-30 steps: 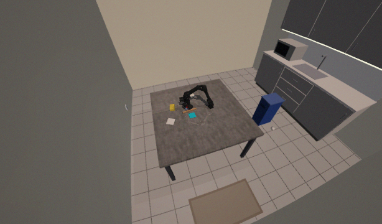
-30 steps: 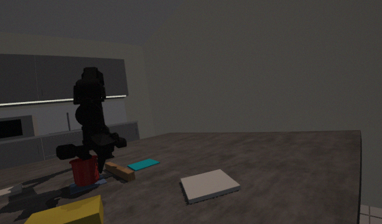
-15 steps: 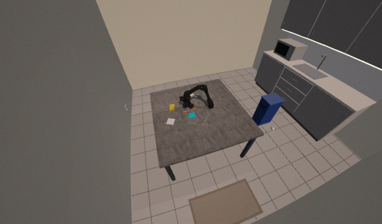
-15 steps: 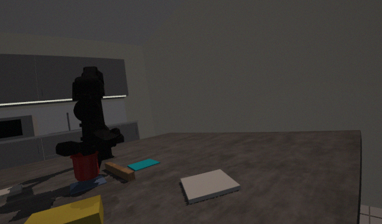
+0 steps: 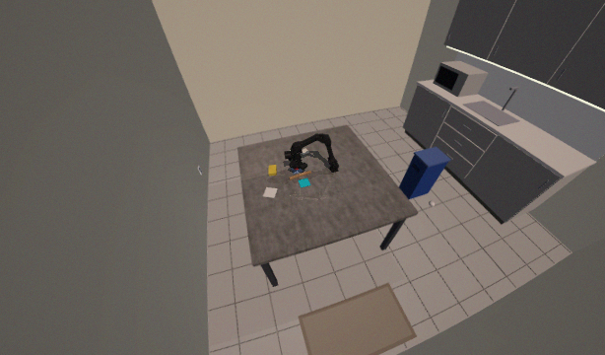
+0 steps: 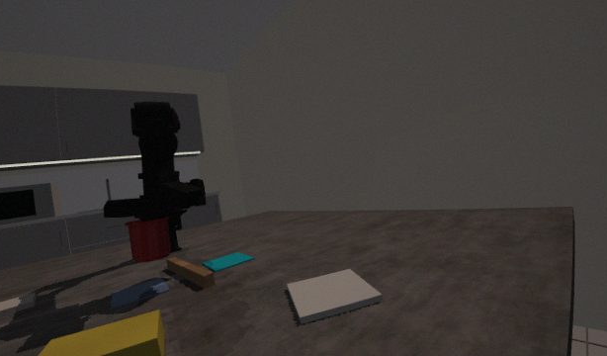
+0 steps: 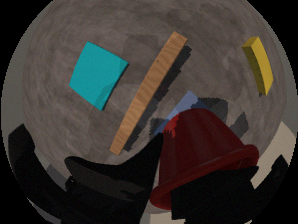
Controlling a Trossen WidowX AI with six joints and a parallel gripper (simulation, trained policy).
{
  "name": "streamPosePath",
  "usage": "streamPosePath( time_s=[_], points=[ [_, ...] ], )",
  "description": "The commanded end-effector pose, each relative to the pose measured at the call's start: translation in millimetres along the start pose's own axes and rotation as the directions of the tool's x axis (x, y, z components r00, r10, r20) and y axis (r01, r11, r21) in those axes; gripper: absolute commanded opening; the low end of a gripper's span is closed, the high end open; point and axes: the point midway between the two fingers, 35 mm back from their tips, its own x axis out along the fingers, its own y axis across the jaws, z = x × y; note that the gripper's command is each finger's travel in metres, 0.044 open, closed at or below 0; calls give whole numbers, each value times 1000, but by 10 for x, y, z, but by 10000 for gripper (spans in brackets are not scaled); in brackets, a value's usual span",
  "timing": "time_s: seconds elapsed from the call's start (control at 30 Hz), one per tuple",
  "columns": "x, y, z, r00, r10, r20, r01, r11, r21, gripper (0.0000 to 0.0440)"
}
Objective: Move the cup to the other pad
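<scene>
Well, going left to right in the exterior view, you have a pale flat piece [image 5: 304, 151] [image 6: 3, 308] at the left edge, lying on the worktop [image 5: 332, 217] [image 6: 432, 272] [image 7: 45, 75] lower than the end effector [image 5: 297, 168] [image 6: 150, 218] [image 7: 165, 137]. Next is your yellow block [image 5: 272, 170] [image 6: 111, 336] [image 7: 259, 67], on the camera's side of the end effector and well apart from it. The blue pad [image 5: 293, 171] [image 6: 137, 293] [image 7: 181, 109] lies flat below the end effector, toward the camera.

Your red cup [image 6: 149, 242] [image 7: 202, 145] comes next, raised off the worktop. The end effector is grasping it by the wall near its rim, and the wrist view shows the cup tipped relative to the fingers. You cannot see the marbles from here, as the cup's inside is hidden.

Just right of the end effector and lower down, you have the wooden bar [image 5: 301, 175] [image 6: 191, 272] [image 7: 148, 93], with the teal pad [image 5: 303, 182] [image 6: 228, 261] [image 7: 98, 75] beyond it, near the bar. Farthest right, well apart from the end effector, your white slab [image 5: 270, 192] [image 6: 333, 295] lies flat.
</scene>
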Motion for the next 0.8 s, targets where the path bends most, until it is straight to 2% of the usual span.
streamPosePath(
  time_s=[0.0, 0.77],
  points=[
    [-91, 66, 83, 1000, -6, 23, 6, 1000, -15, 0],
    [-207, 770, 581, 992, -30, 123, 48, 989, -140, 0]
  ],
)
